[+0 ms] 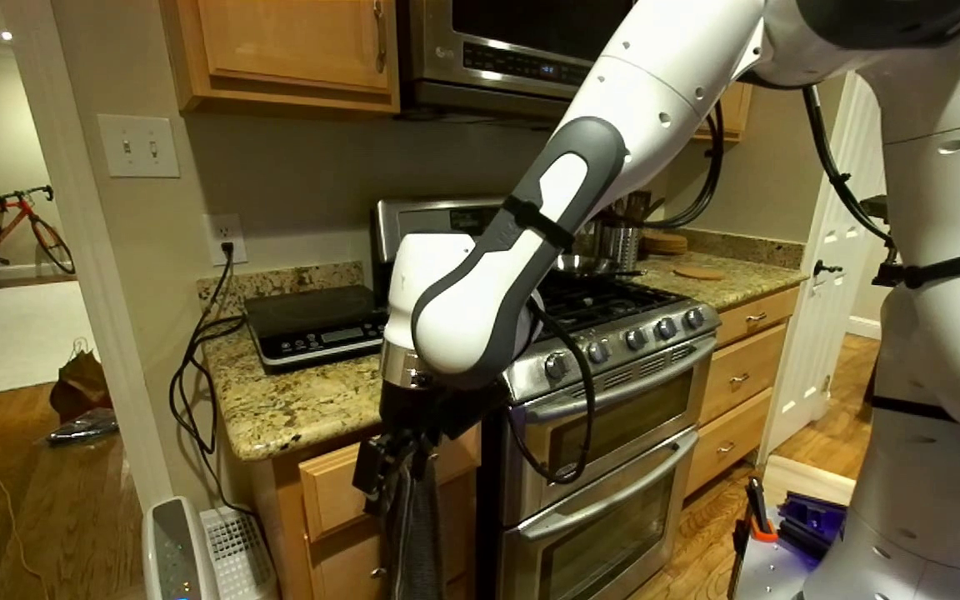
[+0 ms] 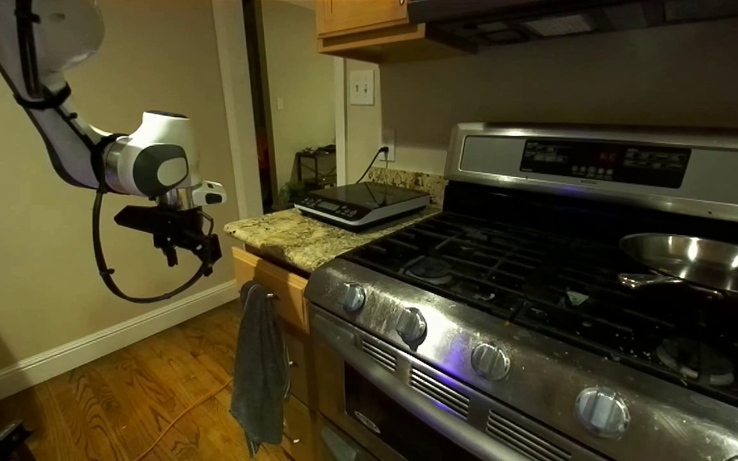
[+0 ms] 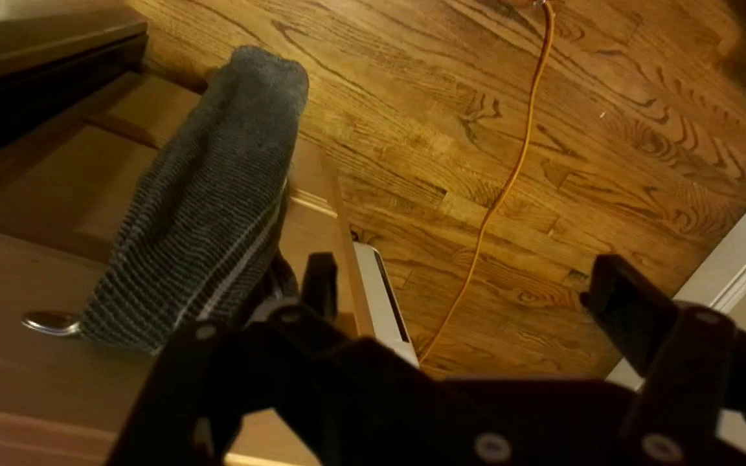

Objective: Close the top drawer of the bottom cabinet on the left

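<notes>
The wooden top drawer stands partly open, its front proud of the cabinet below the granite counter. It shows in both exterior views [image 1: 334, 493] [image 2: 289, 291] and in the wrist view [image 3: 17, 285]. A dark grey towel [image 2: 261, 371] hangs over its metal handle [image 3: 49, 322] and covers much of the front; the towel also shows in the wrist view [image 3: 211, 194]. My gripper [image 3: 463, 281] is open with nothing between its fingers. In an exterior view the gripper [image 2: 189, 253] hangs in the air beside the drawer, apart from it. In the wrist view its left finger overlaps the drawer edge.
A stainless stove [image 2: 401, 333] stands beside the cabinet. A black induction cooktop [image 1: 317, 329] sits on the granite counter [image 1: 297, 408]. A white appliance [image 1: 176, 550] stands on the floor by the cabinet. An orange cord [image 3: 509, 181] crosses the wooden floor.
</notes>
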Available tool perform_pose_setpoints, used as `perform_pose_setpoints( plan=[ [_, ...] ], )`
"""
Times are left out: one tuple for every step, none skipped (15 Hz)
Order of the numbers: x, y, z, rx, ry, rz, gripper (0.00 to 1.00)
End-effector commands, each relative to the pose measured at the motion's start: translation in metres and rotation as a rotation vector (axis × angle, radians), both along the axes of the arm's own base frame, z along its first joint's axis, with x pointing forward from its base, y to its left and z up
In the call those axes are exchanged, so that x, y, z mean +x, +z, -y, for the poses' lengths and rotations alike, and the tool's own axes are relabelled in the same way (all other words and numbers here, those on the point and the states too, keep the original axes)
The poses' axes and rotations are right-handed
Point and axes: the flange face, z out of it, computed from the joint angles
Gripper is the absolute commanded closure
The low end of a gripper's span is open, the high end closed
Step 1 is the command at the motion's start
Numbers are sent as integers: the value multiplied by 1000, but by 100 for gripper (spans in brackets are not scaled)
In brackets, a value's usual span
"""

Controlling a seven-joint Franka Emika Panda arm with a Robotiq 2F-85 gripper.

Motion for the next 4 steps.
perform_pose_setpoints(
  plan=[
    [-12,17,12,-19,19,-66,0],
    [-3,3,3,-13,9,-39,0],
    [-3,6,4,-16,13,-47,0],
    [-4,8,4,-17,14,-50,0]
  ],
)
